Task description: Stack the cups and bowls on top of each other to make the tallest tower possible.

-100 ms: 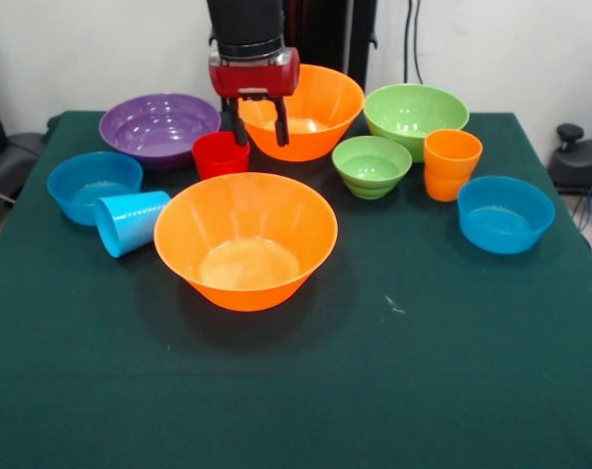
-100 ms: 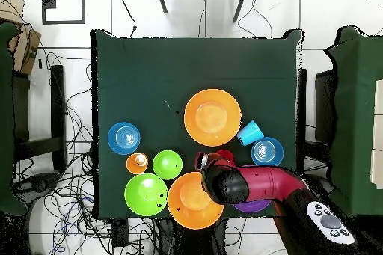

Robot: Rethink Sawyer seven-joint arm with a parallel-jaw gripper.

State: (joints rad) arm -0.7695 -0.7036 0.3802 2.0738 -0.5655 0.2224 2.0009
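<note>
**Gripper poised above the red cup**

The gripper (image 1: 258, 121) hangs with its two dark fingers spread and empty, just above and slightly behind the red plastic cup (image 1: 220, 154). That cup stands upright, mouth up, on the green-covered counter (image 1: 423, 371). Taking the red cup as landmark: a glossy purple bowl (image 1: 159, 127) sits beside it, a large orange bowl (image 1: 245, 239) lies in front, another large orange bowl (image 1: 311, 110) behind, and a light blue cup (image 1: 130, 222) lies tipped on its side nearby.

The near half of the desk (image 1: 374, 391) is bare, so a gripper could pass there. The far half is crowded. A big orange bowl (image 1: 245, 239) sits mid-desk, with a tipped light blue cup (image 1: 130, 222) touching its left side.
</note>
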